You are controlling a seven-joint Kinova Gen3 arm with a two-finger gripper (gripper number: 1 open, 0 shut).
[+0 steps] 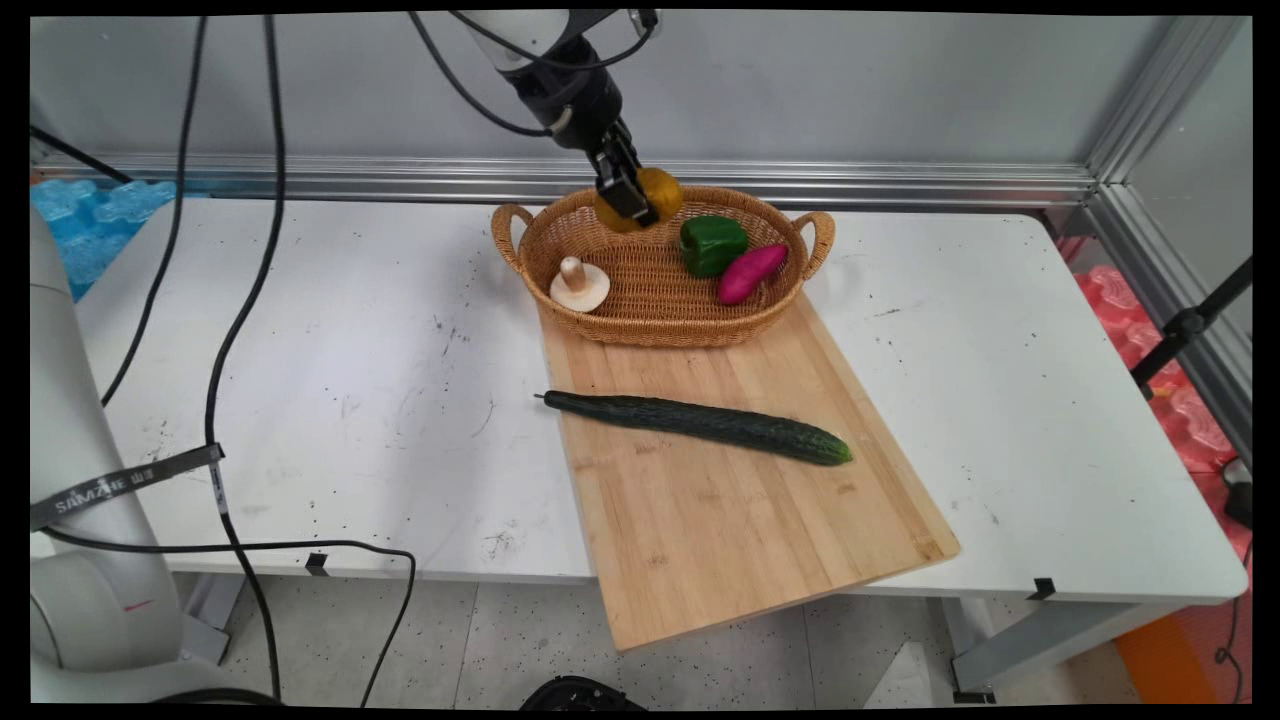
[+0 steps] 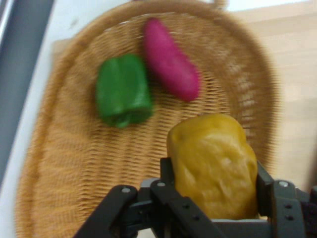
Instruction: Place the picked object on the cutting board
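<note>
One yellow pepper (image 2: pixel 214 163) is pinched in the pincer (image 1: pixel 630 200) above the wicker basket (image 1: pixel 655 305), where a green pepper (image 1: pixel 712 244), pink sweet potato (image 1: pixel 751 272) and mushroom (image 1: pixel 579 285) lie.

Yellow pepper (image 2: pixel 214 163); green pepper (image 1: pixel 712 243); magenta sweet potato (image 1: pixel 751 272); tan woven basket (image 1: pixel 655 320); dark green cucumber (image 1: pixel 700 424); pale wood-grain board (image 1: pixel 740 520).

White arm link (image 1: pixel 520 35) at top, ending in a black wrist housing. Black two-finger gripper (image 1: pixel 632 200): jointed linkage bars with small silver screw heads (image 2: pixel 122 190) at the pivots. Thin black cables (image 1: pixel 245 300) loop off the arm and hang down on the left.
</note>
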